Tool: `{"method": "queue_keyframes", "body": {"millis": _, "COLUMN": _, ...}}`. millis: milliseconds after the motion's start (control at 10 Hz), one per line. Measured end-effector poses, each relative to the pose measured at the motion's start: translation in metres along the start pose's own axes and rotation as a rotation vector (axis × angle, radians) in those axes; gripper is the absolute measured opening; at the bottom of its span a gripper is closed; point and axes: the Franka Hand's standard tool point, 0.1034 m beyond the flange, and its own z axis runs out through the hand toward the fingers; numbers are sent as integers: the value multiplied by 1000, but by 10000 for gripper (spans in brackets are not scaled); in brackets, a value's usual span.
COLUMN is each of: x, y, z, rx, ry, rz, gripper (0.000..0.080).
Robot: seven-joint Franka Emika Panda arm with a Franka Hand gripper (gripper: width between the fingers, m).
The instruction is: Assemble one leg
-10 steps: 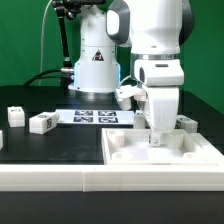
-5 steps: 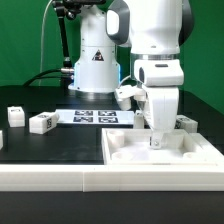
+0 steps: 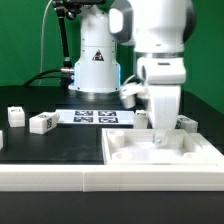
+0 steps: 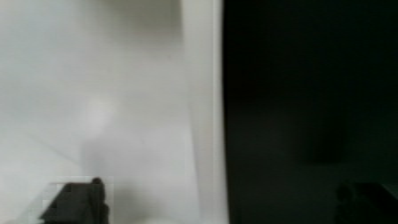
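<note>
Two small white legs with tags lie on the black table at the exterior view's left, one (image 3: 15, 116) beside the other (image 3: 42, 123). A third leg (image 3: 186, 123) lies behind the tray's far right corner. The large white tray (image 3: 120, 168) sits at the front right. My gripper (image 3: 161, 138) reaches down at the tray's back part, close to the third leg. In the wrist view my gripper (image 4: 219, 205) is open, its dark fingertips (image 4: 75, 200) far apart. They straddle the tray's white surface (image 4: 107, 100) and the black table (image 4: 311, 100). Nothing shows between them but that edge.
The marker board (image 3: 95, 117) lies flat on the table behind the tray, in front of the robot's white base (image 3: 95, 65). A green wall stands at the back. Cables run down at the back left.
The arm and gripper have hardly moved. The legs and tray have not moved.
</note>
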Motion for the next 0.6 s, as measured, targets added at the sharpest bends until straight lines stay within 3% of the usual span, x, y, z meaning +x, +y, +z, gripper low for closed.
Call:
{"method": "queue_keyframes", "body": {"millis": 300, "x": 23, "y": -4, "z": -20, "rx": -21, "ry": -2, "rz": 68, "gripper": 649}}
{"method": "queue_keyframes", "body": {"millis": 600, "x": 20, "y": -5, "z": -16, "rx": -15, "ry": -1, "rz": 177, "gripper": 649}}
